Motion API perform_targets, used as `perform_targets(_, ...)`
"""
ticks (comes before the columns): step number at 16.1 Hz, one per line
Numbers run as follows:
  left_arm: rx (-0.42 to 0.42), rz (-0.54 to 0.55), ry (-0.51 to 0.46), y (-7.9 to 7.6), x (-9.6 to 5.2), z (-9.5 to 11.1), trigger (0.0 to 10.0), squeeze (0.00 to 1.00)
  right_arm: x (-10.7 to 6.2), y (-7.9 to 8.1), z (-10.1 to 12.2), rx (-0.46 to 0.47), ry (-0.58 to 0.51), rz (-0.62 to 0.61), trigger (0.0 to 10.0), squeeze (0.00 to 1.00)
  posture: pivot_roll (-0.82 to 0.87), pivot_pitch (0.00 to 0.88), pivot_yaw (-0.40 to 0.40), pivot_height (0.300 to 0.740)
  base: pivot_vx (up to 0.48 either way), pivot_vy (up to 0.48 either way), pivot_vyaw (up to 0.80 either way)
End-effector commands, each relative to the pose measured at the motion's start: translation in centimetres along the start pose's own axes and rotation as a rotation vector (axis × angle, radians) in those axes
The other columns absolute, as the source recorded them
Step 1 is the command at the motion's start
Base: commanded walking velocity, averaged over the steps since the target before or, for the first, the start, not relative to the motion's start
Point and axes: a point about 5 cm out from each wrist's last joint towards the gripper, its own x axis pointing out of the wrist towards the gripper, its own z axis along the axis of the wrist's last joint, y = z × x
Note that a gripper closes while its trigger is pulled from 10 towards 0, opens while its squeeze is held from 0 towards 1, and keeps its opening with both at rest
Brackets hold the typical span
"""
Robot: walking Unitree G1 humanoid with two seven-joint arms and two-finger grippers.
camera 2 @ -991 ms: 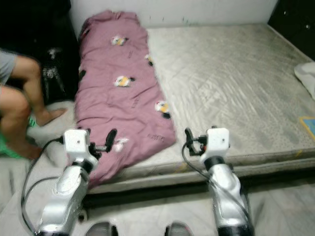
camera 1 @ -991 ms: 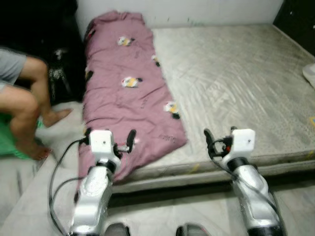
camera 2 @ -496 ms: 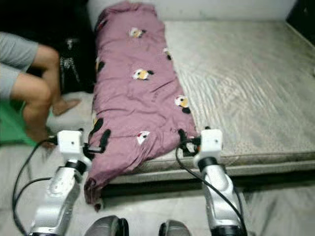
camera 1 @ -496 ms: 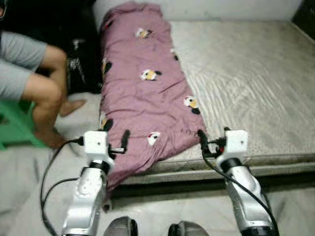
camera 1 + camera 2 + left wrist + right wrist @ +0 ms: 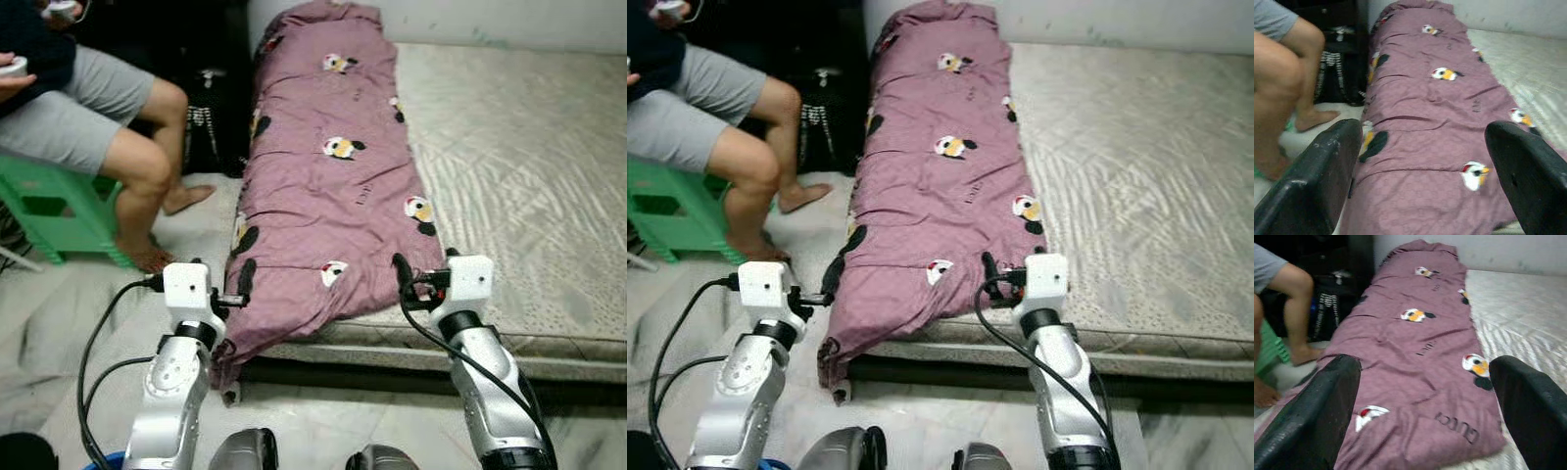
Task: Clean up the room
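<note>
Head view: pink blanket (image 5: 328, 186) lies lengthwise along mattress (image 5: 509, 166) left side, near corner hanging off. Left gripper (image 5: 235, 294) at hanging corner, right gripper (image 5: 416, 286) at blanket's near edge.
Wrist views: both grippers' fingers spread apart, blanket beyond.

silver arms, white wrist blocks, black cables.

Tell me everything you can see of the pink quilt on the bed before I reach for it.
The pink quilt is a soft, padded-looking mauve cloth folded into a long strip, printed with small yellow, black and white cartoon figures and dark lettering. It lies lengthwise along the left side of the bare grey mattress, wrinkled, its near left corner spilling over the bed edge toward the floor. The left claw and right claw, both open, hover at its near end.
</note>
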Motion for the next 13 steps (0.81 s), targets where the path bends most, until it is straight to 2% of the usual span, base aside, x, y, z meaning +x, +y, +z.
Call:
perform_targets(1, 0.003, -0.008, -0.003, 0.07, -0.24, 0.14, 10.0, 0.00, 0.06, -0.02, 0.08, -0.005, -0.004, 0.000, 10.0, 0.00, -0.03, 0.098, -0.001, 0.740, 0.412, 0.000, 0.00)
perform_targets(9, 0.004, -0.015, 0.005, -0.06, -0.33, 0.13, 10.0, 0.00, -0.15, -0.09, -0.02, -0.004, 0.001, -0.008, 10.0, 0.00, -0.03, 0.105, -0.002, 0.740, 0.415, 0.000, 0.00)
perform_targets(13, 0.006, 0.002, 0.018, 0.01, -0.35, -0.09, 10.0, 0.00, -0.13, -0.14, -0.01, -0.004, 0.001, -0.007, 10.0, 0.00, -0.03, 0.105, -0.003, 0.740, 0.000, 0.000, 0.00)
